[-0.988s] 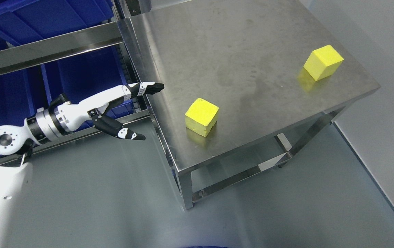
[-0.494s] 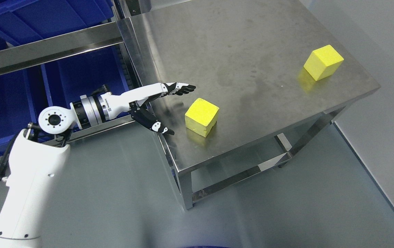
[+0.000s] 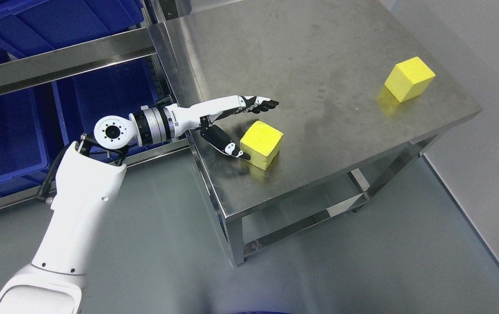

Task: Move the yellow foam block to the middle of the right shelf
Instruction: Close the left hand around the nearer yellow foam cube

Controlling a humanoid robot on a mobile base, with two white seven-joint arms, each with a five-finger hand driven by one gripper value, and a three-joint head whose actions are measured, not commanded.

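A yellow foam block (image 3: 263, 146) sits near the front left of the steel table (image 3: 310, 52). My left hand (image 3: 259, 131) is open and straddles this block. Its fingers (image 3: 258, 104) stretch out just behind the block's far edge, and its thumb (image 3: 228, 147) touches the block's left face. The hand does not grasp the block. A second yellow foam block (image 3: 409, 78) stands near the table's right edge, far from the hand. My right arm is out of view.
A steel shelf frame (image 3: 57, 65) with blue bins (image 3: 101, 93) stands to the left of the table, behind my left arm. The grey floor lies below the table's front edge (image 3: 301, 185). A lower crossbar (image 3: 306, 222) runs under the table.
My left arm has swung right, from beside the shelf to over the table. The open hand has come around the near block, which has shifted slightly to the right.
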